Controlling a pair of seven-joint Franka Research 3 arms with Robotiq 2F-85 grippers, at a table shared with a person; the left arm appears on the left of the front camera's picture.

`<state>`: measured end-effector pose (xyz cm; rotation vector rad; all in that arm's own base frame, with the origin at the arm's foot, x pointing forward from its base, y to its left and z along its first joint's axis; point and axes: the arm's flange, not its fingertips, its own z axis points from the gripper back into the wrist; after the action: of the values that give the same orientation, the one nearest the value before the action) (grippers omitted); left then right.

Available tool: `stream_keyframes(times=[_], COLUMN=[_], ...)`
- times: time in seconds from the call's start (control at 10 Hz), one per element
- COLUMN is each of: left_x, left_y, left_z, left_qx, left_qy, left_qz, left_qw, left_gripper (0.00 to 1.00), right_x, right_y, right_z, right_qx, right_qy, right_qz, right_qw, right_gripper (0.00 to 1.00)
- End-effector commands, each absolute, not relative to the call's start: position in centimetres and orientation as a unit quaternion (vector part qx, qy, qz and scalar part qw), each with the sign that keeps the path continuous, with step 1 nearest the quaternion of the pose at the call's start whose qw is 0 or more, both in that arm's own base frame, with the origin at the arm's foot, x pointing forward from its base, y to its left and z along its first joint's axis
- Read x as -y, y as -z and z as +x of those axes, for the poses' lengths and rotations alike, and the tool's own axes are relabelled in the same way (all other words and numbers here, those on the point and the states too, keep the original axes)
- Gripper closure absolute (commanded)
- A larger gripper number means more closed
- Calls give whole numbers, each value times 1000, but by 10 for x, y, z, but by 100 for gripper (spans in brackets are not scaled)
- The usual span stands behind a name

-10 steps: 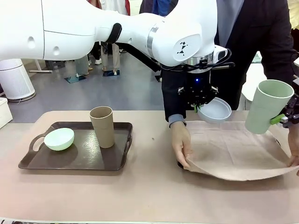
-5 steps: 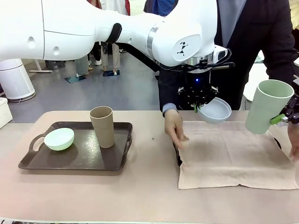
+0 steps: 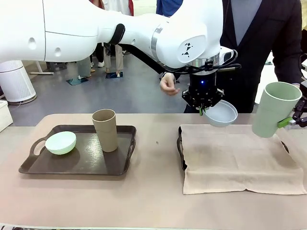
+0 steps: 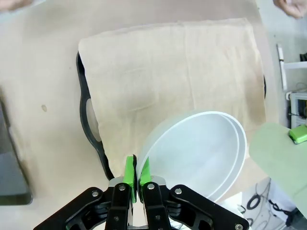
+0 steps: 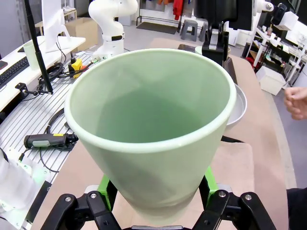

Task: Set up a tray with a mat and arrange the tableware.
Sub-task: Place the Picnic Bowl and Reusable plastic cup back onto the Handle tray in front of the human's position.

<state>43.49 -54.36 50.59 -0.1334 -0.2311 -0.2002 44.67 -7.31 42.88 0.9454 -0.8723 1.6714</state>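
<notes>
Emblem (image 3: 187, 50) on left arm (image 3: 96, 28) above bowl (image 3: 221, 114)

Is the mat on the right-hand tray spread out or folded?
Spread out: the beige mat lies flat over the dark tray, whose handle peeks out at one side.

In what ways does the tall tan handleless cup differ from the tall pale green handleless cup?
The tall tan handleless cup stands upright on the dark brown tray; the tall pale green handleless cup is in the air, tilted. Nothing grips the tan cup; the right gripper clamps the pale green cup. Both taper toward the base.
</notes>
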Motion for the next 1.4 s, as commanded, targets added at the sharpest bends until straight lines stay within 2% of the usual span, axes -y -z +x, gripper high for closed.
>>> stream_keyframes(times=[0.0,1.1,1.2,1.3], left_x=[542,542,544,544], left_y=[-508,-508,-506,-477], left_z=[436,436,435,444], left_qx=[117,117,115,96], left_qy=[106,106,100,99], left_qz=[-63,-63,-66,-77], left_qw=[985,985,986,987], left_gripper=[100,100,96,96], right_x=[71,71,73,78], right_y=[-431,-431,-429,-405], right_z=[450,450,447,461], right_qx=[365,365,360,361], right_qy=[-687,-687,-689,-686], right_qz=[392,392,390,406], right_qw=[490,490,493,484], right_gripper=[100,100,18,18])
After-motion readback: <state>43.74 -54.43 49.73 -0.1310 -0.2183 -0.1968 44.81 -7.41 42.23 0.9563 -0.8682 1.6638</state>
